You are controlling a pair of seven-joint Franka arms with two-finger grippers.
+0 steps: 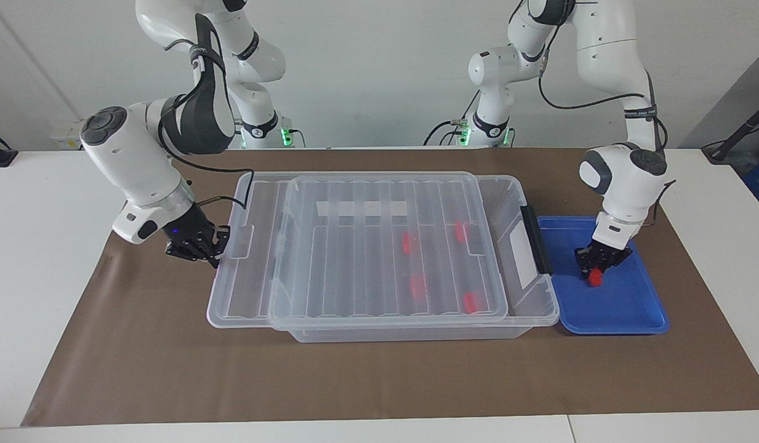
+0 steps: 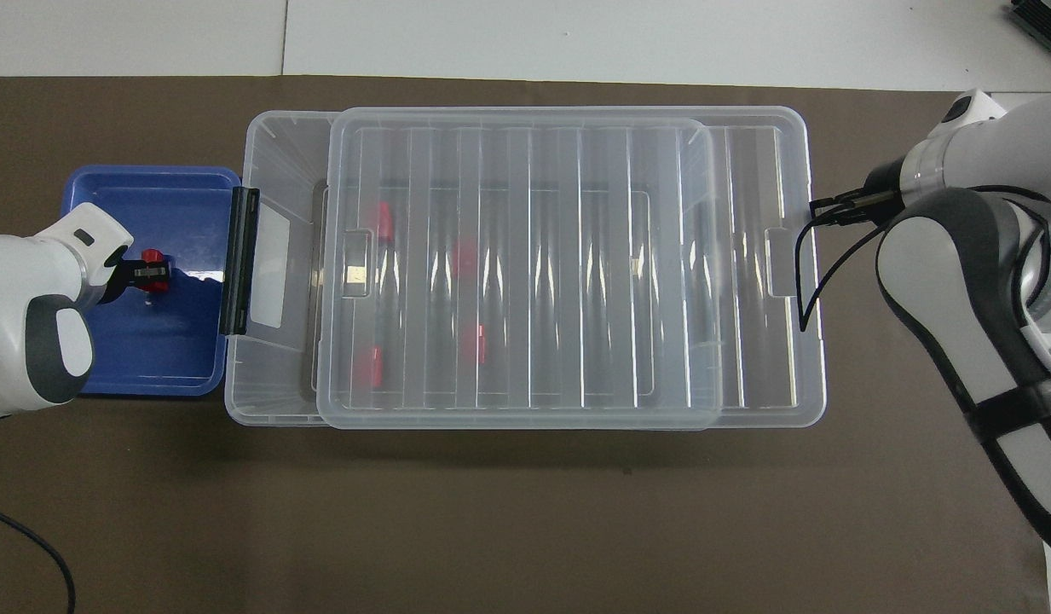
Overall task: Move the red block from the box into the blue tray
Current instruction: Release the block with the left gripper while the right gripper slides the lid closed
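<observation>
The box (image 1: 527, 307) stands in the middle of the brown paper mat (image 1: 170, 369), its ribbed lid (image 1: 354, 271) lying shifted toward the right arm's end. Four red blocks (image 1: 418, 286) lie inside, seen through the lid. The blue tray (image 1: 625, 307) touches the box at the left arm's end. The right gripper (image 1: 216, 246) is clenched on the lid's edge. The left gripper (image 1: 594, 271) is down in the tray, grasping the red block (image 1: 595, 279).
</observation>
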